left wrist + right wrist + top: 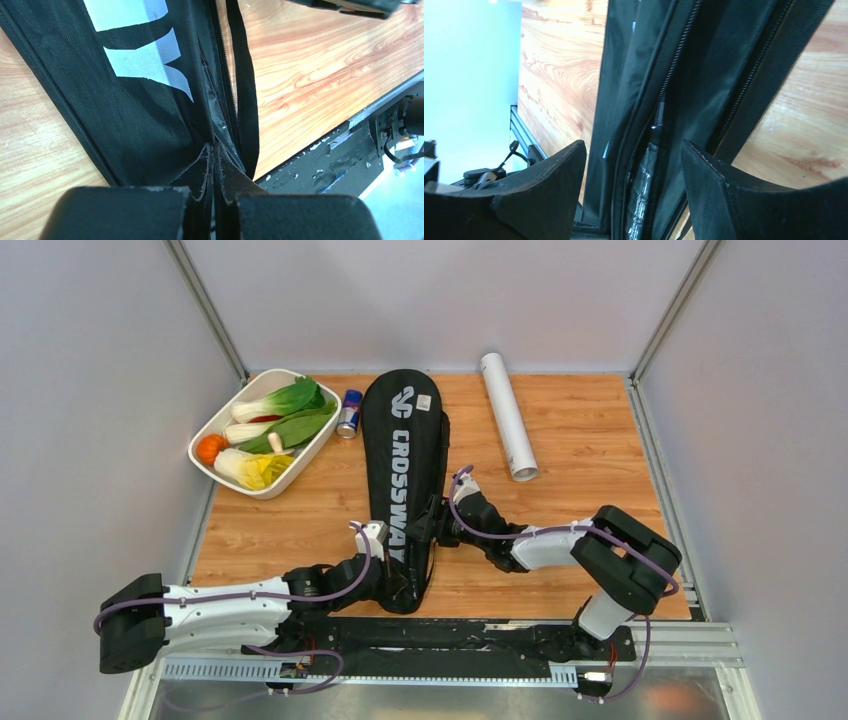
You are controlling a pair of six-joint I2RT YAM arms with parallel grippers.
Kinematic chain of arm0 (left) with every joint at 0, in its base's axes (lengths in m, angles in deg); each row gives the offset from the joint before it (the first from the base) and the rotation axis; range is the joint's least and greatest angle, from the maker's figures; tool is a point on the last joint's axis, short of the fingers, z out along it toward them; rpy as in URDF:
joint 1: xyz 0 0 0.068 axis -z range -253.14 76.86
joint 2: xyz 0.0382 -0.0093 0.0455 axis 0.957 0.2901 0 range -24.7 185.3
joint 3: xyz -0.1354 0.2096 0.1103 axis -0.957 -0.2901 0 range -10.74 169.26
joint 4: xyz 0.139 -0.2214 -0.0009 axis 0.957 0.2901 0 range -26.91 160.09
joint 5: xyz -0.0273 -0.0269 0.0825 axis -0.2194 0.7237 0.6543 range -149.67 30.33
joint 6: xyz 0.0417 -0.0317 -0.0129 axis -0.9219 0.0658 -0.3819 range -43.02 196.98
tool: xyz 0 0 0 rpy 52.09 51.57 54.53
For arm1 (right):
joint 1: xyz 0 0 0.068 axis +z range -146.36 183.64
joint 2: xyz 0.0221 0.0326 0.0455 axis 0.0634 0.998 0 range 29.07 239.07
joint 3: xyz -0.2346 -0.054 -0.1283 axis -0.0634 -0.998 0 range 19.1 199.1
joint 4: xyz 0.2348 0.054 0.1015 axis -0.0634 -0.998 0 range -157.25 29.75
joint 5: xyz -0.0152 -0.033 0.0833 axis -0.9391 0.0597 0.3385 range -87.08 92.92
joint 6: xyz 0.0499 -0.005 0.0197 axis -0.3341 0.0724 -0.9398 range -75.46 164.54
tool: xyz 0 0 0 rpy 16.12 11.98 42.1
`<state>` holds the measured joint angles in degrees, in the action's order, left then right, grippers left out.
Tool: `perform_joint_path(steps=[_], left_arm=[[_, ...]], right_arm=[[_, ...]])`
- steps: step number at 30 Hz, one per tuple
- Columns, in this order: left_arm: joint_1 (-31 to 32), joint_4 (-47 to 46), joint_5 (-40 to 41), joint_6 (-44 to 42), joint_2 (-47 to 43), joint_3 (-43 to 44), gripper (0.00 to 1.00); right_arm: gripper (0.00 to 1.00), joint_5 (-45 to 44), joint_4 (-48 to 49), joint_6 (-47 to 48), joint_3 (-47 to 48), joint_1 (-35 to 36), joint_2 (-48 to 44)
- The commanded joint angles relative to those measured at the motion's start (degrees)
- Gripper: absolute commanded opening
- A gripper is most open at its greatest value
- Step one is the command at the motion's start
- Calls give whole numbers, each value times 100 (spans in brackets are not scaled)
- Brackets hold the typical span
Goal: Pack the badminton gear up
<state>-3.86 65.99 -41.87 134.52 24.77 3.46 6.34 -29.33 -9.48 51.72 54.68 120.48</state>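
Black racket bag [405, 470] lies lengthwise on the wooden counter [580, 510], with both arms at its near end.

From the top camera, the white tube [508, 415] lies to the right of the bag's far end, well apart from it. A drink can [349, 412] stands just left of that end, and a white tray [215, 430] of vegetables sits to the left of the can. The left end effector [398, 580] is at the bag's near tip and the right end effector [432, 525] at its right edge. In the left wrist view, the left end effector [215, 150] is closed, pinching the bag's edge beside the zip [227, 90] and a loose strap [247, 100]. In the right wrist view, the right end effector [633, 145] stands open with its fingers on either side of the bag's zip line; I cannot tell whether they touch the fabric.
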Motion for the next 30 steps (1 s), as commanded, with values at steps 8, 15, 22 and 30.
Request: perform_joint_path(steps=[8,15,22,30], left_arm=[[4,-256,-93,-106,70,109,0],[-1,-254,-50,-99,95,108,20],[-2,14,69,-148,10,285,46],[-1,123,280,-239,-53,403,50]], right_arm=[[66,710,748,242,517,-262,687],[20,759,919,398,417,-319,601],[0,628,270,142,410,-340,390],[21,-226,-973,43,454,-324,84]])
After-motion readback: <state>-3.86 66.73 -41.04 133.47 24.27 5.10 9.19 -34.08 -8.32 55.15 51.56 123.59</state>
